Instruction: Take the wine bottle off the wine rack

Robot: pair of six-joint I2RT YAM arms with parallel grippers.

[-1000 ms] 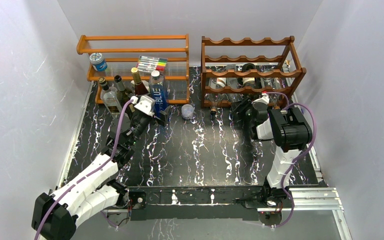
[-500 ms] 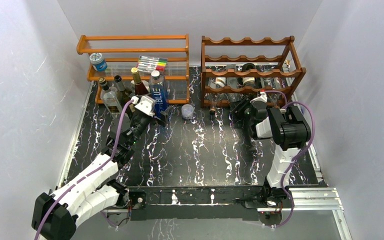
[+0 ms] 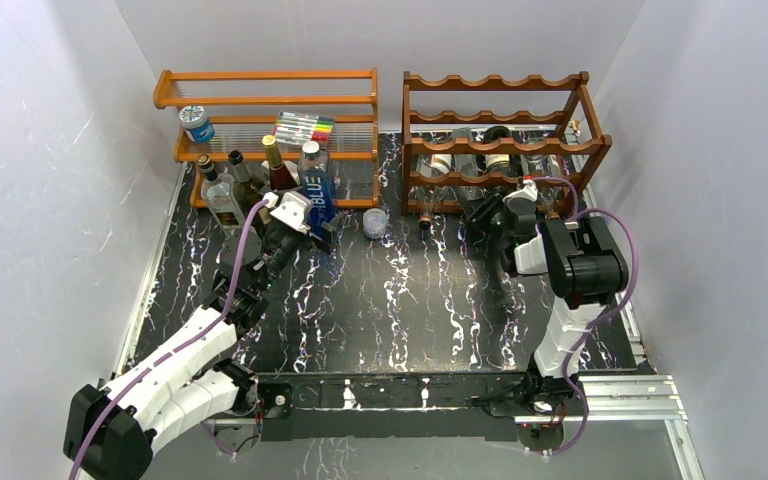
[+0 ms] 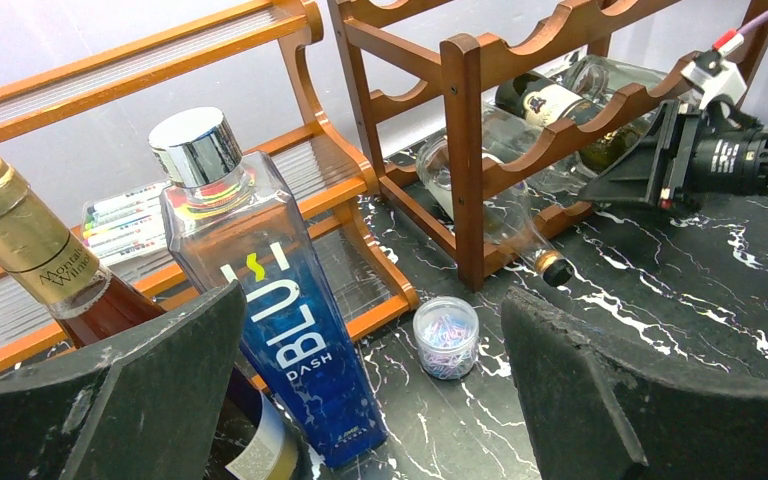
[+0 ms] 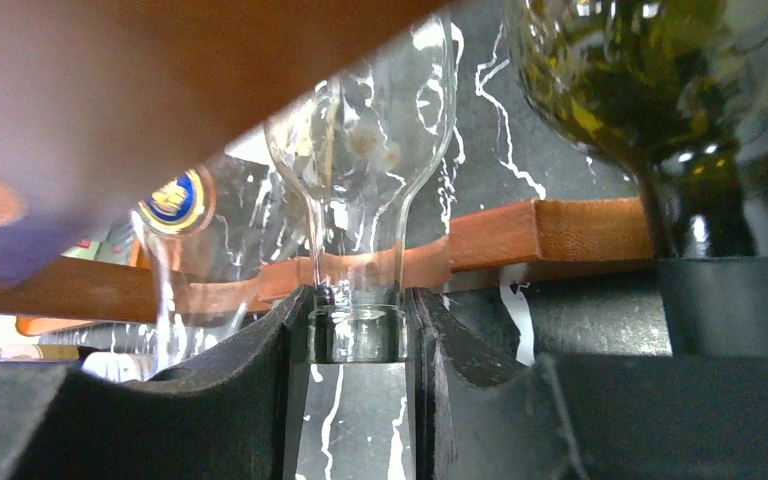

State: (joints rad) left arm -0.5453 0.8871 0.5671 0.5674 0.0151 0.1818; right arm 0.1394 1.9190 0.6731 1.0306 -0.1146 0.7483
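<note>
The dark reddish-brown wine rack [image 3: 505,146] stands at the back right and also shows in the left wrist view [image 4: 465,100]. Several bottles lie in its lower cradles. My right gripper [image 3: 483,212] is at the rack's front lower rail. In the right wrist view it [image 5: 357,322] is shut on the neck of a clear glass wine bottle [image 5: 360,130] that still lies in its cradle over the rail. A green bottle [image 5: 640,80] lies in the cradle beside it. My left gripper [image 3: 322,232] is open and empty in front of the blue bottle [image 4: 270,300].
A lighter orange shelf [image 3: 265,100] at the back left holds markers [image 3: 304,128] and a small tin. Several upright bottles [image 3: 250,180] stand before it. A small clear jar of clips [image 3: 375,222] sits between shelf and rack. A capped bottle neck [image 4: 550,265] juts from the rack's left cradle.
My right gripper and wrist have shifted a little toward the rack's front rail. The left arm has not moved.
</note>
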